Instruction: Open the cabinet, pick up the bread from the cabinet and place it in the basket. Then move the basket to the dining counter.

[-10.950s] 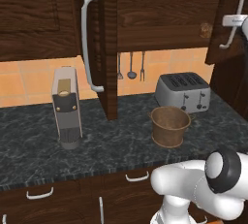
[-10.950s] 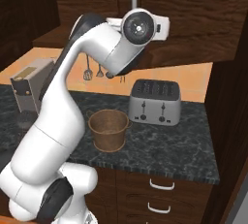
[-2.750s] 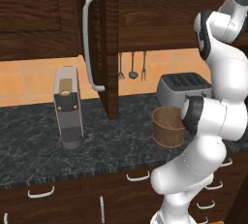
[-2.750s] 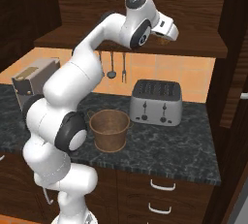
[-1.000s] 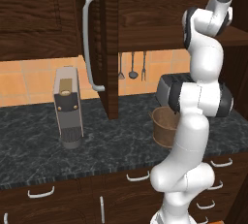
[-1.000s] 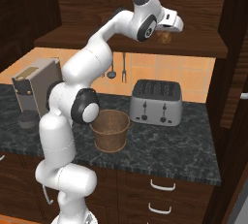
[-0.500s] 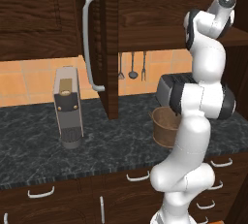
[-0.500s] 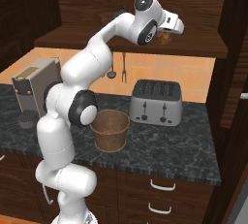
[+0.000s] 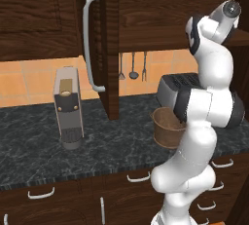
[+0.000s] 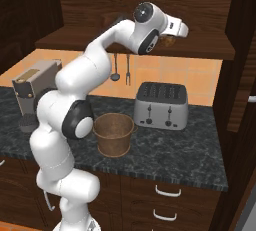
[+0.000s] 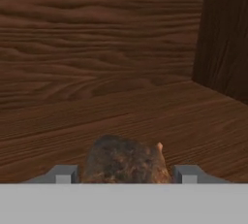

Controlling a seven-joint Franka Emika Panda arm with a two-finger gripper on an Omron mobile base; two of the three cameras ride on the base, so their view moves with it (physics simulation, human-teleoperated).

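At frame bottom, the gripper (image 11: 123,173) is bracketing the bread (image 11: 127,161) in the cabinet (image 11: 121,48); whether the jaws are gripping it is unclear

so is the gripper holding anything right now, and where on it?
The bread sits between the gripper jaws on the cabinet shelf, one jaw at each side of the loaf. Whether they are actually clamped on it cannot be told.

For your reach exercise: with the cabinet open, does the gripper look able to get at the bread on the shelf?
Probably yes: the bread sits between the gripper's fingers, nothing blocking.
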